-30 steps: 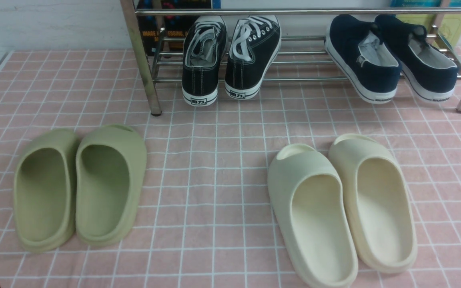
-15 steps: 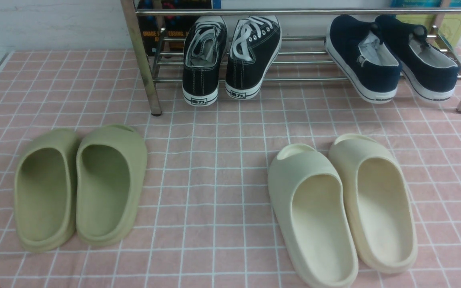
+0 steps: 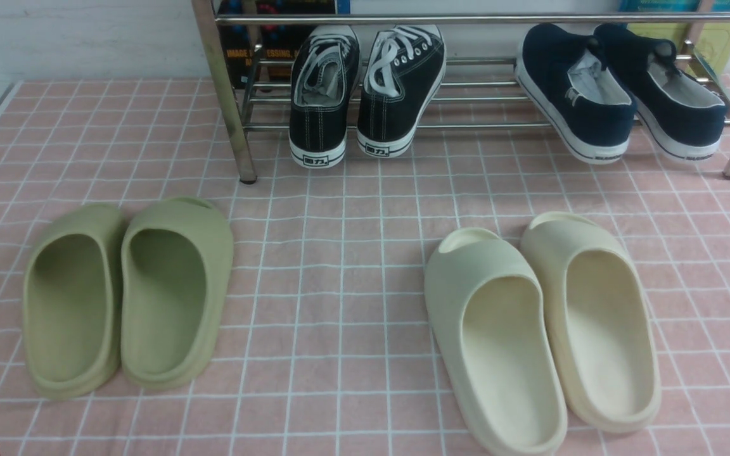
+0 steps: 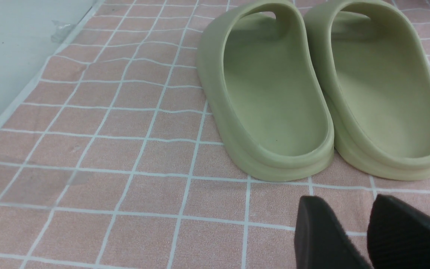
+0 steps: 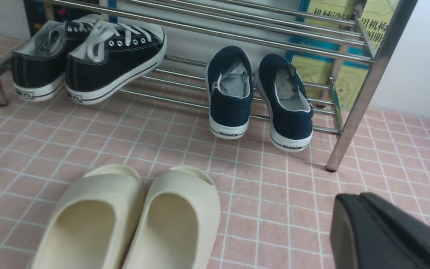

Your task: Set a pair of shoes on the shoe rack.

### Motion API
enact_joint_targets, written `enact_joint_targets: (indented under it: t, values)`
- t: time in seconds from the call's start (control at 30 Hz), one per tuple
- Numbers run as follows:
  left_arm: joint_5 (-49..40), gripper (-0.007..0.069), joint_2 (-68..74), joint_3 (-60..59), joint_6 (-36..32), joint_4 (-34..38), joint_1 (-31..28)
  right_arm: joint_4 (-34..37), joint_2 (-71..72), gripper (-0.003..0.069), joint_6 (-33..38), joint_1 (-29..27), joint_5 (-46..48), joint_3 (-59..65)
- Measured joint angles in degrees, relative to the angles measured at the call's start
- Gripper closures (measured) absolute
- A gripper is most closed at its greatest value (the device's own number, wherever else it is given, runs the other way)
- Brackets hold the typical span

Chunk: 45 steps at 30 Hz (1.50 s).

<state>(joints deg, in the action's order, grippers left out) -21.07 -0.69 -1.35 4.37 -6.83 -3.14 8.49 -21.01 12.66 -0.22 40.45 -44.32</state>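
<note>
Right now the two navy shoes (image 3: 618, 95) sit side by side on the shoe rack (image 3: 466, 19), at its right end. Their toes point to the back and lie up on the low shiny tubes. Their white heels stick out past the front tube, toward the robot. Both shoes tilt, toes higher than heels. In the right wrist view the navy shoes (image 5: 259, 93) stand just beside the rack's right front leg. It is hard to tell whether the heels touch the cloth.

On the left part of the same rack lean two black sneakers (image 3: 358, 95) with white laces. They tilt the same way, well apart from the navy pair.

The rack stands on a pink cloth (image 3: 339, 253) with white lines in squares. Two cream slides (image 3: 542, 329) lie on the cloth in front of the navy shoes, touching each other. Two green slides (image 3: 127, 297) lie far off to the left, also side by side.

The left claw (image 4: 349, 204) hangs low over the cloth, near the heels of the green slides (image 4: 323, 89). Its two black fingers (image 4: 323, 235) are only a little bit apart, with nothing between them.

The right claw (image 5: 360, 201) shows as one dark lump over the cloth, near the rack's right leg. Its fingers are shut. It holds no shoe.
</note>
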Motion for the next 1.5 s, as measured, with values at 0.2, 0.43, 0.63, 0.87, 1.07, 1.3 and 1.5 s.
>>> enact_joint_targets:
  t: [0.2,0.43,0.63,0.87,1.07,1.3,1.5]
  values:
    - [0.0,0.0387,0.0,0.0,0.0,0.0,0.0,-5.69,5.87,0.0677,-3.0,-1.82,-22.95,20.2]
    - [-0.05,0.0387,0.0,0.0,0.0,-0.83,0.0,-7.89,16.89,0.0677,-13.4,-8.67,-30.34,39.81]
    - [-0.05,0.0387,0.0,0.0,0.0,-0.99,0.0,-9.94,21.57,0.0677,-16.38,-9.54,-26.98,45.71]
    - [-0.05,0.0387,0.0,0.0,0.0,-1.12,0.0,-10.36,21.57,0.0677,-16.38,-4.18,-21.76,45.63]
    - [-0.05,0.0387,0.0,0.0,0.0,-1.12,0.0,-10.95,21.57,0.0678,-16.38,-2.34,-19.98,45.37]
    - [-0.05,0.0387,0.0,0.0,0.0,-1.12,0.0,-12.02,21.57,0.0677,-16.32,-2.34,-19.74,45.35]
    - [-0.05,0.0387,0.0,0.0,0.0,-1.12,0.0,-12.02,21.57,0.0673,-16.32,-2.34,-19.74,45.31]
